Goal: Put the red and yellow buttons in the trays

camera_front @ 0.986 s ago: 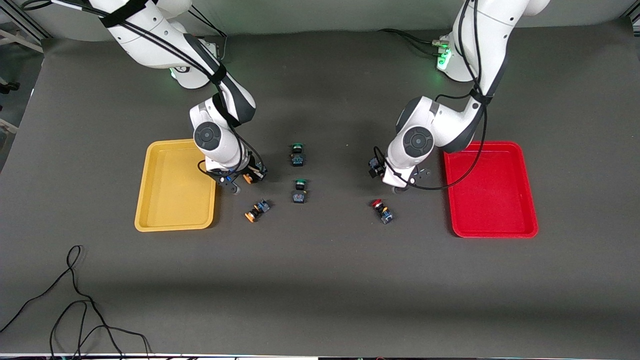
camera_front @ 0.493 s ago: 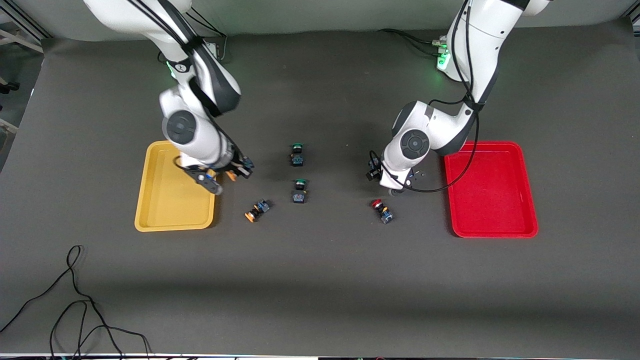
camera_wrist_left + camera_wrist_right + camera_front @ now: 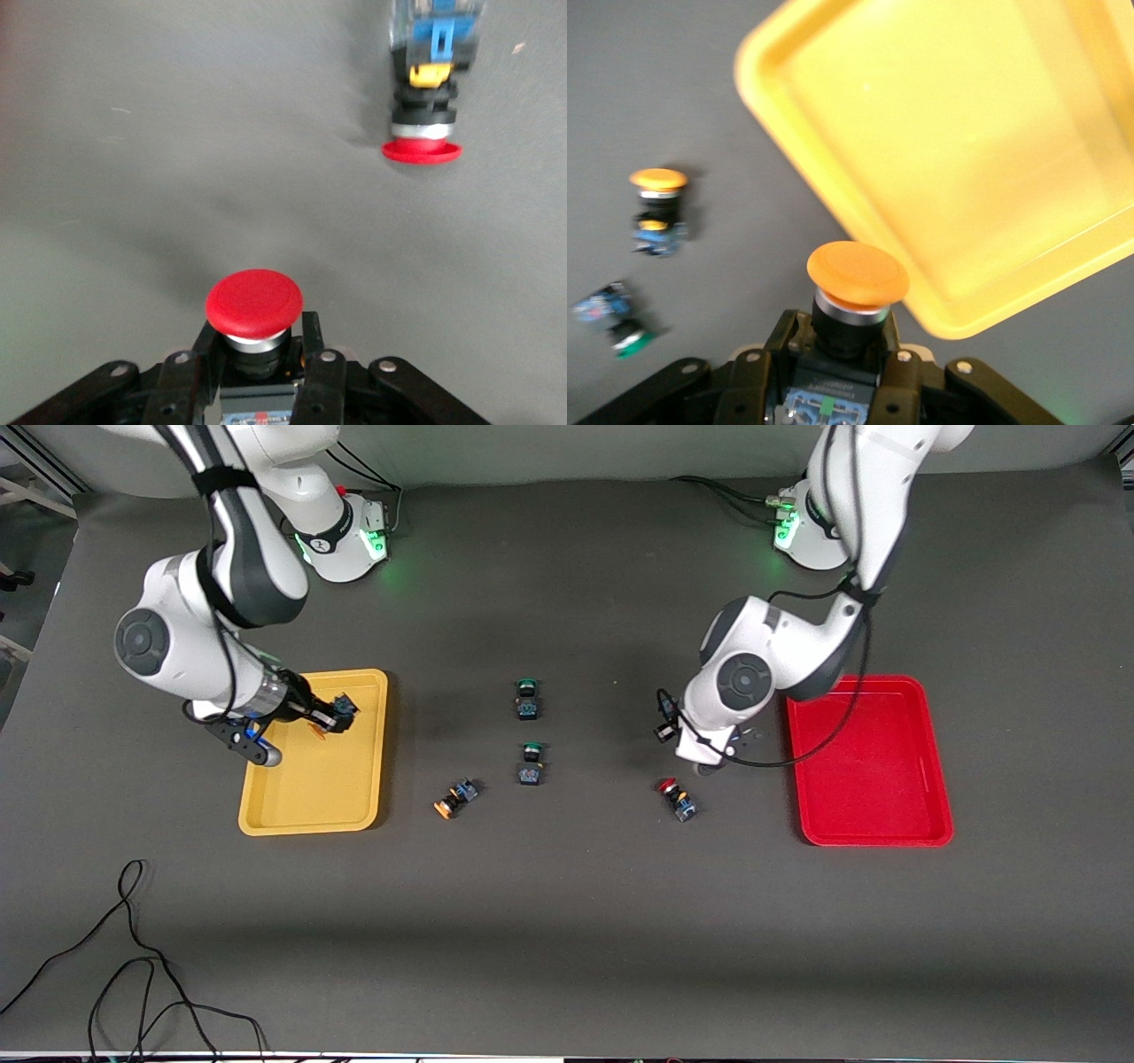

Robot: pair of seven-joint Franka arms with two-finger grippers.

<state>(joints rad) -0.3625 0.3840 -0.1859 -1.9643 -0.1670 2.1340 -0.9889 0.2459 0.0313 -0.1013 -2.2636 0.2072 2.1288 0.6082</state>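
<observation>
My right gripper [image 3: 330,714] [image 3: 842,341] hangs over the yellow tray [image 3: 310,788] [image 3: 966,150], shut on a yellow-capped button [image 3: 317,729] [image 3: 857,274]. A second yellow button [image 3: 450,801] [image 3: 658,208] lies on the mat beside that tray. My left gripper [image 3: 704,762] [image 3: 257,341] is low over the mat between the green buttons and the red tray [image 3: 873,779], shut on a red-capped button [image 3: 254,304]. In the front view the hand hides that button. Another red button [image 3: 676,797] [image 3: 425,133] lies on its side close by, nearer the front camera.
Two green-capped buttons [image 3: 526,698] [image 3: 531,764] sit mid-table between the arms; one green button [image 3: 616,323] also shows in the right wrist view. A loose black cable [image 3: 133,957] curls on the mat at the front, toward the right arm's end.
The left gripper's fingers have shut on the red button. The right arm has swung from beside the yellow tray to over it, carrying the yellow button.
</observation>
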